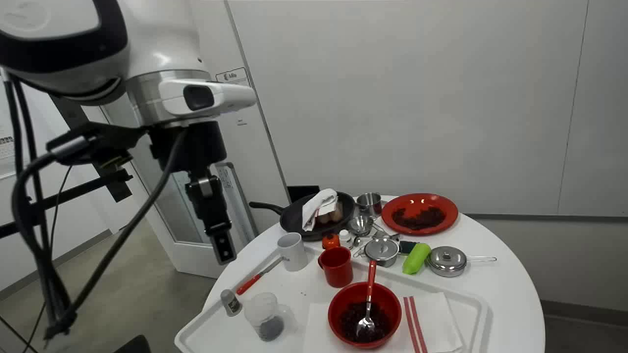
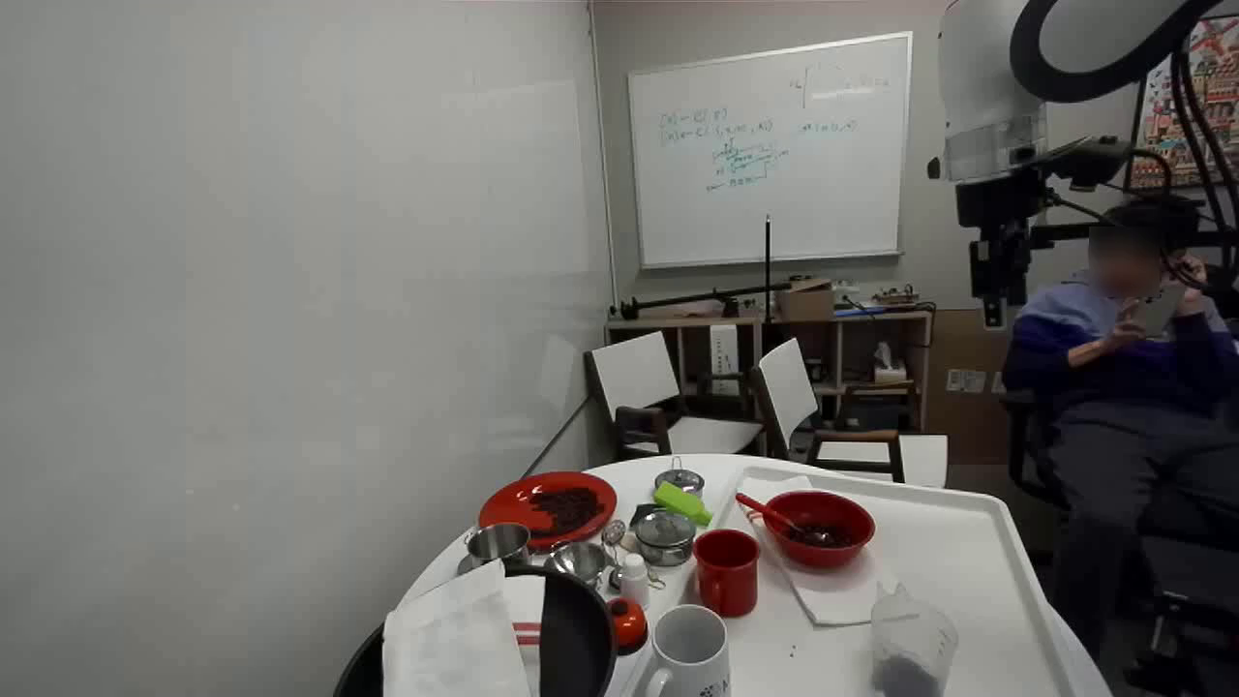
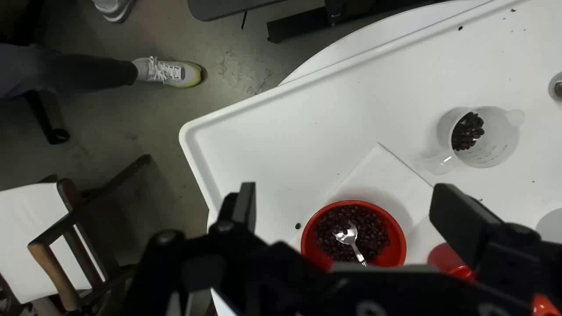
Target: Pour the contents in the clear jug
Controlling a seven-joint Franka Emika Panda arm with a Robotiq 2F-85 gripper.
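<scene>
The clear jug [image 1: 261,308] stands upright on the white tray in both exterior views and shows at the right in the wrist view [image 3: 494,145]. It holds some dark beans at its bottom; it also shows at the front in an exterior view [image 2: 915,634]. A red bowl [image 1: 338,314] holds dark beans and a red-handled spoon [image 1: 371,289]. The bowl also shows in the wrist view [image 3: 397,235]. My gripper [image 1: 223,245] is high above the table, apart from everything. In the wrist view the gripper [image 3: 344,204] has its fingers wide apart with nothing between them.
A red mug [image 1: 337,267], a grey-white mug [image 1: 292,252], a knife [image 1: 257,277] and a small grey container [image 1: 230,302] are near the jug. A black pan [image 1: 289,223], red plate [image 1: 444,223] and metal pots [image 1: 447,261] stand behind. A person [image 2: 1084,339] sits nearby.
</scene>
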